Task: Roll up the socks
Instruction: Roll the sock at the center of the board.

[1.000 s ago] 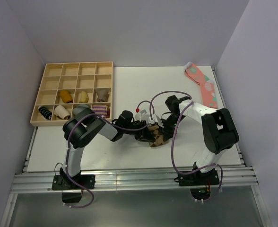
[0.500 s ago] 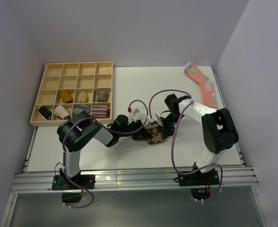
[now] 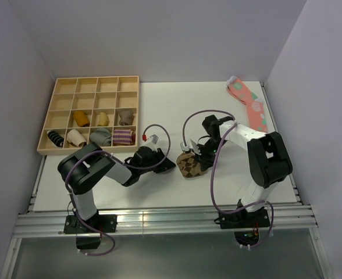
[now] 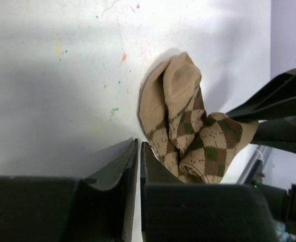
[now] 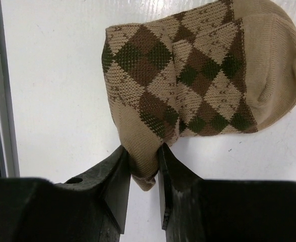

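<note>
Socks (image 3: 189,165): tan checked bundle on the table (image 3: 159,110), past the near right corner of the tray (image 3: 96,78).
Right gripper (image 5: 142,161): pinched tight on the socks' edge.
Left gripper (image 4: 139,147): closed, holding nothing, between tray and socks.

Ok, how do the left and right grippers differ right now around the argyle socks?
Grip: the right gripper is shut on a fold at the edge of the socks; the left gripper has its jaws almost together with nothing between them. Position: seen from above, the right gripper is at the far-right side of the socks, the left gripper just off their left. Both sit low, pointing at the socks.
</note>
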You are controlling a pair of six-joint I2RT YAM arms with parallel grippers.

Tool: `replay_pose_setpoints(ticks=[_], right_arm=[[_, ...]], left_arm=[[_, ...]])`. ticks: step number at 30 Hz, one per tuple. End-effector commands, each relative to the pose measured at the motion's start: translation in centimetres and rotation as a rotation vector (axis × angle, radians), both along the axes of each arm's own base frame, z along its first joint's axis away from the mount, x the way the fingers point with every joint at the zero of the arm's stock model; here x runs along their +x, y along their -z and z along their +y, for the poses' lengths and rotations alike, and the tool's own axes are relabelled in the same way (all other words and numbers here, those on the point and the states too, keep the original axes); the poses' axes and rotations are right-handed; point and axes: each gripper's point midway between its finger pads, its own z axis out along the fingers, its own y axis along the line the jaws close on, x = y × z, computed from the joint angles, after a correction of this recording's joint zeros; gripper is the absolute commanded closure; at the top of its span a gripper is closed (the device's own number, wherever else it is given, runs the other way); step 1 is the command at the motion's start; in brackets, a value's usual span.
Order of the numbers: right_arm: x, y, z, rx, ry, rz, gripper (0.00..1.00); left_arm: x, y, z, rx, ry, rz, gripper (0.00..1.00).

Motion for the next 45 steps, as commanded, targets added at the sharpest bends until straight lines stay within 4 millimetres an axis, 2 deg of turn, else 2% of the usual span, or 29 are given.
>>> replay_pose_setpoints(ticks=[1, 3, 4, 9, 10, 15, 16, 18, 19, 25, 31, 37, 42, 45], right_arm=[[0.4, -0.5, -0.5, -0.038, -0.009, 0.013, 0.69], [0.4, -0.7, -0.3, -0.037, -0.014, 0.025, 0.69], [0.4, -1.0, -0.2, -0.037, -0.014, 0.038, 0.68], [0.5, -1.8, 0.5, -0.030, -0.029, 0.102, 0.69], [-0.2, -2.0, 0.4, -0.037, -0.035, 0.143, 0.68], [-0.4, -2.0, 0.9, -0.055, -0.042, 0.262, 0.68], [-1.0, -1.9, 0.8, -0.072, -0.037, 0.320, 0.68], [-0.6, -2.1, 0.9, -0.084, -0.032, 0.350, 0.69], [-0.9, -1.8, 0.8, -0.100, -0.025, 0.393, 0.69], [-0.3, -0.9, 0.7, -0.176, 0.049, 0.445, 0.69], [0.6, 0.3, 0.2, -0.255, 0.110, 0.447, 0.69], [0.7, 1.6, -0.3, -0.303, 0.134, 0.435, 0.70], [0.7, 1.9, -0.4, -0.308, 0.139, 0.443, 0.70], [0.9, 1.9, -0.3, -0.308, 0.144, 0.433, 0.71]], left_arm=[[0.9, 0.2, -0.1, 0.098, -0.045, -0.059, 0.89], [0.3, 1.1, -0.7, 0.135, -0.018, -0.044, 0.91], [0.5, 0.7, -1.4, 0.128, -0.009, -0.056, 0.92], [0.0, 1.4, -2.9, 0.133, 0.020, -0.050, 0.95], [0.1, 1.5, -2.9, 0.134, 0.019, -0.048, 0.96], [0.1, 2.3, -3.2, 0.132, 0.021, -0.046, 0.96], [0.2, 2.3, -3.3, 0.124, 0.019, -0.048, 0.96], [0.1, 2.5, -3.2, 0.117, 0.018, -0.052, 0.96], [0.3, 1.9, -3.5, 0.093, 0.016, -0.072, 0.96], [-0.3, 1.9, -2.9, 0.031, 0.011, -0.113, 0.84], [-0.5, 1.6, -3.0, -0.003, 0.035, -0.169, 0.79], [-0.6, 1.9, -2.4, 0.038, 0.046, -0.202, 0.73], [-0.9, 1.6, -2.2, 0.069, 0.066, -0.220, 0.64], [-0.2, 1.0, -1.6, 0.106, 0.038, -0.254, 0.61]])
